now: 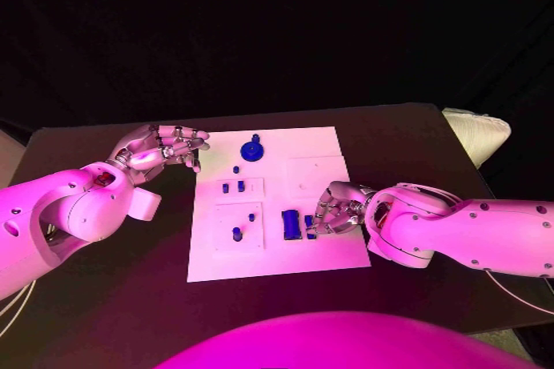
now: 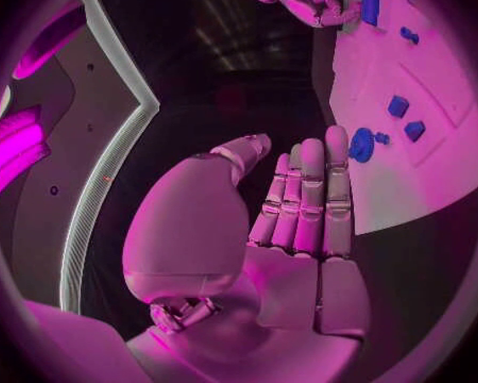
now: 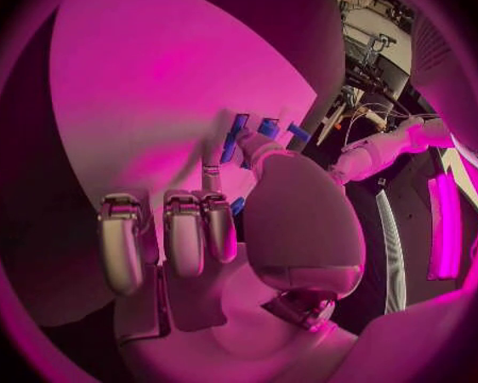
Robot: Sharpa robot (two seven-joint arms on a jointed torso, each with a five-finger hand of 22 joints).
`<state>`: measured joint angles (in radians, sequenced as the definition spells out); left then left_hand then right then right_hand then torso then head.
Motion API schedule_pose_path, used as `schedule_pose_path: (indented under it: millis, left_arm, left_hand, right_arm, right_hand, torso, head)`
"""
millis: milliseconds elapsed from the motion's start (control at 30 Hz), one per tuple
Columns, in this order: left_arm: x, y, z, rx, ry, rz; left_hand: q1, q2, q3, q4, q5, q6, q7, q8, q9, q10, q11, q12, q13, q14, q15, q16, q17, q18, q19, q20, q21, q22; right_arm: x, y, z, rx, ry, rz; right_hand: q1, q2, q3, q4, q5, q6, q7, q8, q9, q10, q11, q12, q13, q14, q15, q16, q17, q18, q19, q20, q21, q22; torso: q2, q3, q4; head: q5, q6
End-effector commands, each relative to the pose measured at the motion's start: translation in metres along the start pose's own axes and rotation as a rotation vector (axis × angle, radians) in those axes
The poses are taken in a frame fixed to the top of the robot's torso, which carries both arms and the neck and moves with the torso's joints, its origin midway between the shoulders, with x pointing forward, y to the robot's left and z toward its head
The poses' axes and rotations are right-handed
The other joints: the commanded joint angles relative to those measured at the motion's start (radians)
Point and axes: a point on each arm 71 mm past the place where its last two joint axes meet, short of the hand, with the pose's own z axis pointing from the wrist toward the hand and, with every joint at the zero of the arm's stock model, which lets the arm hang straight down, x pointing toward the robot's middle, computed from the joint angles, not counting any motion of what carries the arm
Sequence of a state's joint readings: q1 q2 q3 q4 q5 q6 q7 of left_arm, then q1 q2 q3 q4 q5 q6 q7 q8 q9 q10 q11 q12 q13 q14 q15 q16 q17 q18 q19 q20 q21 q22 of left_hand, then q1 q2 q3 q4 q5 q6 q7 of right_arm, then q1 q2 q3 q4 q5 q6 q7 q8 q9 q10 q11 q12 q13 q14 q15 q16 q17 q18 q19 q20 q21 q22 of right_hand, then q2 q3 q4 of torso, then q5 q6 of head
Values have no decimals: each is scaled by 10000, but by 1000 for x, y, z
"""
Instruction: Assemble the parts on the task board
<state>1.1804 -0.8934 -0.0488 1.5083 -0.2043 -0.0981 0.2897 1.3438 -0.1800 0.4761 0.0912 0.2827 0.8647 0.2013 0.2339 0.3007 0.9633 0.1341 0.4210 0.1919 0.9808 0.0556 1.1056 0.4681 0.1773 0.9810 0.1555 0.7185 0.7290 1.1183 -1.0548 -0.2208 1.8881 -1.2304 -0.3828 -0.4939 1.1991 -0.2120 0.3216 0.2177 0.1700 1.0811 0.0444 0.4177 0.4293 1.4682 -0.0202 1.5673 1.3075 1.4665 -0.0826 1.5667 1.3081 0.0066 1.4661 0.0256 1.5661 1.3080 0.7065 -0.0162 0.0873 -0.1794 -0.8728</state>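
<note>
here, the right hand [image 1: 339,209] curls its fingers on a blue part [image 1: 310,227] on the task board [image 1: 311,257]; the left hand [image 1: 162,149] hovers beside the board, fingers apart, holding nothing.

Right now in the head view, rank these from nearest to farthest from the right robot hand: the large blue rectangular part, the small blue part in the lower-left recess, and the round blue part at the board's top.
1. Large blue rectangular part: right beside the right robot hand, on the task board.
2. Small blue part: lower-left recess.
3. Round blue part: far end of the board.
</note>
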Motion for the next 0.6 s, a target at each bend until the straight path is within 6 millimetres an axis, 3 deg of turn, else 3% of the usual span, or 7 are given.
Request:
schedule_pose_path:
  millis: [33,233,367,467,500,533,600]
  left_arm:
    - [2,-1,1,86,161,-110]
    - [1,-1,1,90,136,-102]
    - [0,0,1,98,106,-92]
    - [0,0,2,112,82,-87]
    - [-1,0,2,122,75,-87]
    - [-1,0,3,134,68,-87]
    - [-2,0,4,179,38,-95]
  left_hand:
    - [55,70,8,104,1,-58,4,71,-18,-76,-12,84,-20,-33,60,-16,-20,59,73,-8,-89,-33]
    - [55,70,8,104,1,-58,4,71,-18,-76,-12,84,-20,-33,60,-16,-20,59,73,-8,-89,-33]
    - [55,70,8,104,1,-58,4,71,-18,-76,-12,84,-20,-33,60,-16,-20,59,73,-8,-89,-33]
    - [55,70,8,104,1,-58,4,71,-18,-76,-12,84,-20,-33,60,-16,-20,59,73,-8,-89,-33]
    - [55,70,8,104,1,-58,4,71,-18,-76,-12,84,-20,-33,60,-16,-20,59,73,-8,-89,-33]
    - [62,62,5,108,-1,-61,4,73,-18,-79,-12,89,-21,-34,60,-15,-21,59,77,-8,-95,-36]
    - [62,62,5,108,-1,-61,4,73,-18,-79,-12,89,-21,-34,60,-15,-21,59,77,-8,-95,-36]
  right_arm:
    - [-1,-1,-1,-66,-127,-334]
    - [-8,-2,-5,-340,-511,38]
    - [-18,1,-6,-920,-1017,714]
    - [-29,5,-6,-1651,-1562,1418]
    - [-33,6,-5,-1942,-1775,1686]
    - [-37,6,-4,-2179,-1938,1908]
    - [-47,6,-1,-2720,-2304,2508]
  right_hand:
    - [93,-48,-26,-31,115,72,20,-18,-11,1026,-54,35,2633,1043,-45,41,2627,-66,1047,-64,47,2628]
    - [36,-131,-270,109,256,68,36,-37,-37,1026,-41,35,2633,1043,-38,41,2627,-66,1047,-64,47,2628]
    - [71,-76,-1068,559,292,-95,126,-120,-99,1026,34,35,2633,973,21,-115,2341,-65,1046,-20,41,2626]
    - [216,137,-1771,731,127,-562,334,-377,-210,1026,213,35,2633,900,165,-281,2061,63,897,97,-626,2447]
    - [274,217,-1976,724,100,-760,419,-481,-247,860,292,-316,2503,823,231,-452,1788,189,738,154,-1306,2262]
    - [355,286,-2122,715,374,-882,467,-540,-263,802,345,-428,2459,815,273,-478,1758,223,693,194,-1498,2207]
    - [461,364,-2208,703,449,-963,514,-572,-268,616,377,-792,2320,739,304,-652,1495,332,549,236,-2107,2034]
  torso:
    - [-1,0,0]
    - [-8,4,-9]
    - [-12,-2,-6]
    - [-12,0,-4]
    - [-11,-1,0]
    - [-16,-2,2]
    - [-17,-5,5]
  head:
    - [-6,2]
    - [3,2]
    - [31,2]
    - [67,2]
    - [90,49]
    - [109,86]
    - [148,190]
